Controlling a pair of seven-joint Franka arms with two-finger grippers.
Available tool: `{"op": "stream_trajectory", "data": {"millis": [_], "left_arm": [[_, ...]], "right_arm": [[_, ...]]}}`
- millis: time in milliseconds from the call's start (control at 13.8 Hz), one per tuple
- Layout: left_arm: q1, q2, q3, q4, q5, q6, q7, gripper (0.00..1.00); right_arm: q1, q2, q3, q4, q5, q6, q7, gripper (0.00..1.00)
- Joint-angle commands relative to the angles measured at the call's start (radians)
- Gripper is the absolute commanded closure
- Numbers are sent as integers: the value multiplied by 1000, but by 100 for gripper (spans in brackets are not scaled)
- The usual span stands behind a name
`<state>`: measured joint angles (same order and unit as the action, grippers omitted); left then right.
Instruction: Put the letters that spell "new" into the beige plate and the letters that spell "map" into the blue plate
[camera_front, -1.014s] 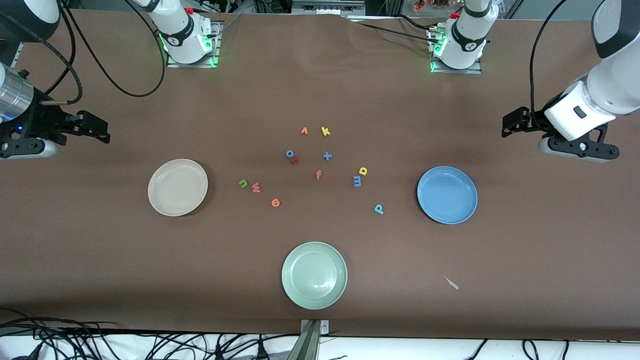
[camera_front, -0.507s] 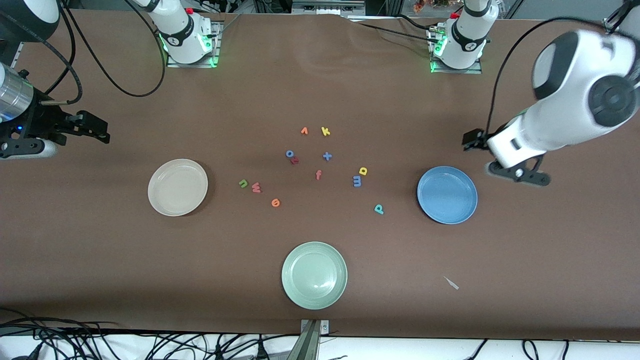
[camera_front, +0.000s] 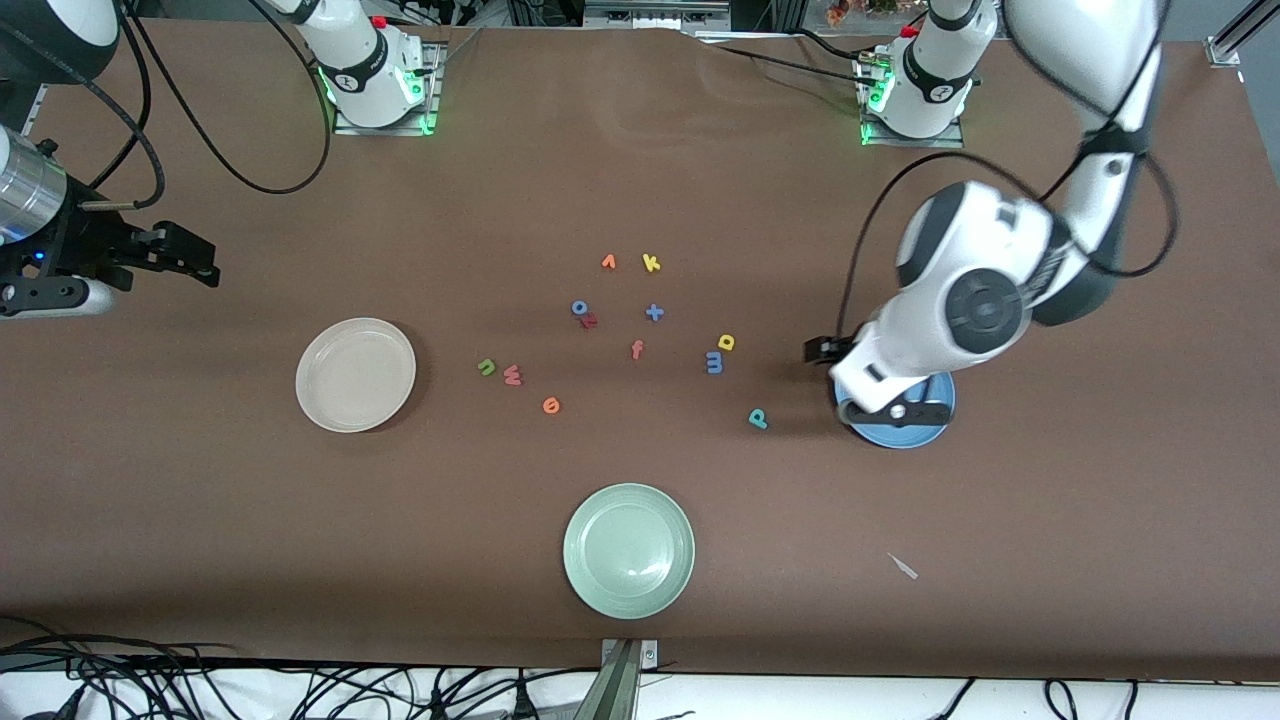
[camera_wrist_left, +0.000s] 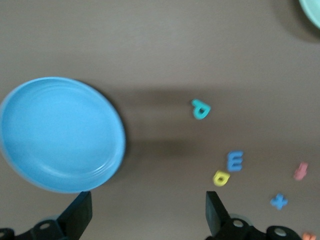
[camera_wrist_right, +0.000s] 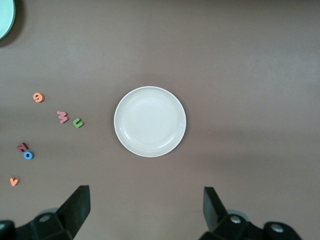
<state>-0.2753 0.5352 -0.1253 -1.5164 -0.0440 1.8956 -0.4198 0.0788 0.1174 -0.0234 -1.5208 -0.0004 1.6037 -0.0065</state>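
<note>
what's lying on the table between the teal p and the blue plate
Nothing: bare brown tablecloth separates the teal p from the blue plate. The left wrist view shows it best; only a shadow falls there.

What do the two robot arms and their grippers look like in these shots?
Both arms are glossy white with dark grey joint caps and loose black cables; their bases glow green. The left gripper and right gripper are black two-finger units, fingers flat, dark and wedge-shaped. A silver metal cylinder sits at the right wrist.
</note>
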Motion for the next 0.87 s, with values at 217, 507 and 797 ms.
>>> {"op": "stream_trajectory", "data": {"millis": [217,507,797], "left_arm": [[-4,86,13,58,10,65,-70,0],[21,91,13,50,4,53,-70,0],[56,62,7,58,1,7,-70,0]], "right_arm": [[-7,5,5,18,2,-2,2,0],[-7,5,5,18,2,-2,3,0],[-8,7,4,18,2,5,3,0]]}}
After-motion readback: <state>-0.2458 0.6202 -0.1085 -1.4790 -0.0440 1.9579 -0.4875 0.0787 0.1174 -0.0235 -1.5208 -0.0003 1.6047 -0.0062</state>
